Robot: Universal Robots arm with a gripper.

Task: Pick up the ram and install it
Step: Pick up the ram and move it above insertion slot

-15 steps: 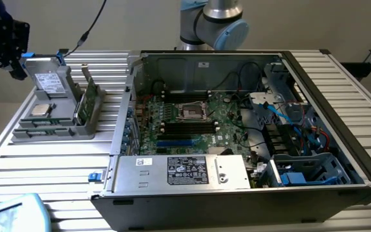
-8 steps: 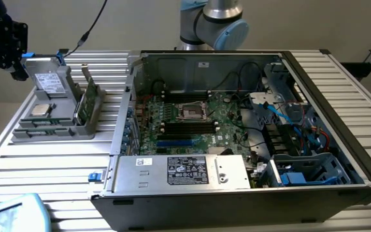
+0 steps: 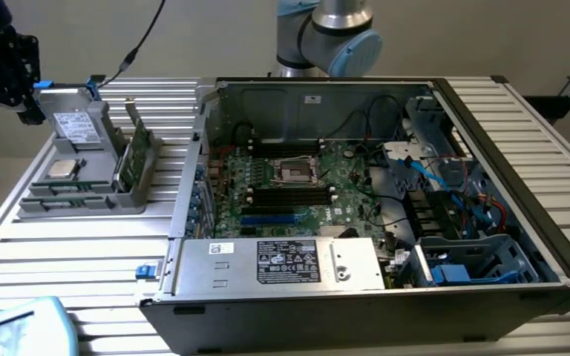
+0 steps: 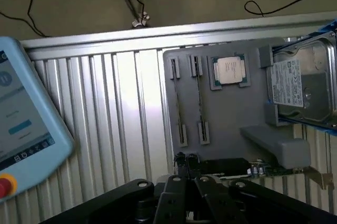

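Note:
The ram (image 3: 65,188) is a thin green stick standing on edge in a slot at the front of the grey parts tray (image 3: 116,200), at the exterior view's left. From the wrist it shows as a thin dark line (image 4: 199,100) between two grey clips, and a second such line (image 4: 176,103) lies beside it. My black gripper (image 3: 33,113) hangs above the tray's far corner, apart from the ram. Its fingers are shut together (image 4: 185,161) with nothing between them. The open computer case (image 3: 503,170) holds the green motherboard (image 3: 344,193) with black memory slots (image 3: 290,196).
The tray also carries a silver processor chip (image 4: 229,70), a hard drive (image 4: 305,84) and a taller green card (image 3: 134,152) standing upright. A blue-edged pendant (image 4: 21,124) lies on the ribbed table (image 3: 77,259). A power supply (image 3: 285,263) fills the case's front.

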